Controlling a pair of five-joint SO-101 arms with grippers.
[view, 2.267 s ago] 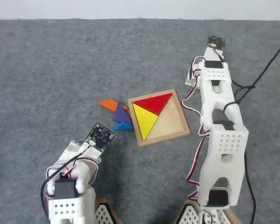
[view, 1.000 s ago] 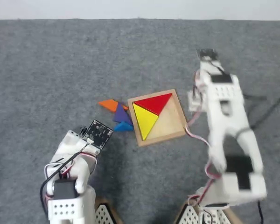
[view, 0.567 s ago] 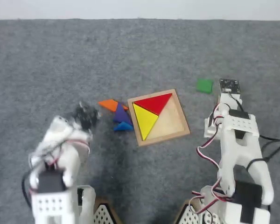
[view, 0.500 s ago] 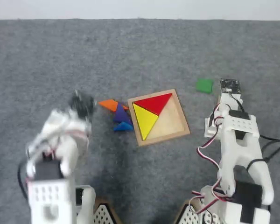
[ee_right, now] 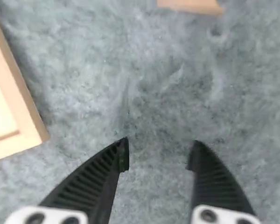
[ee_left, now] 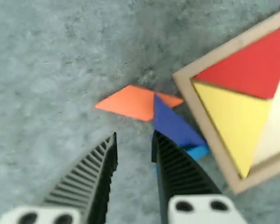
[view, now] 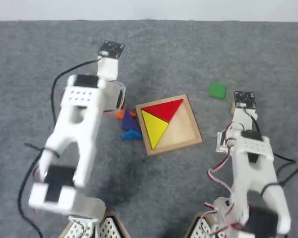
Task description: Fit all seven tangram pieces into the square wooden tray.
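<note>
1. My left hand (ee_left: 134,136) is slightly open and empty, hovering near the orange piece (ee_left: 133,101) and purple piece (ee_left: 170,123), which lie just beside the tray (view: 175,147).
2. My right hand (ee_right: 159,142) is partly open and empty over the surface (view: 39,59).
3. I see a red triangle (view: 164,109) and a yellow triangle (view: 154,128) in the tray, and a green square (view: 217,90) lying apart.

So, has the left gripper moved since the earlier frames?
Yes. The left gripper went away from the arms' bases: from short of the wooden tray to the orange piece beside it.
</note>
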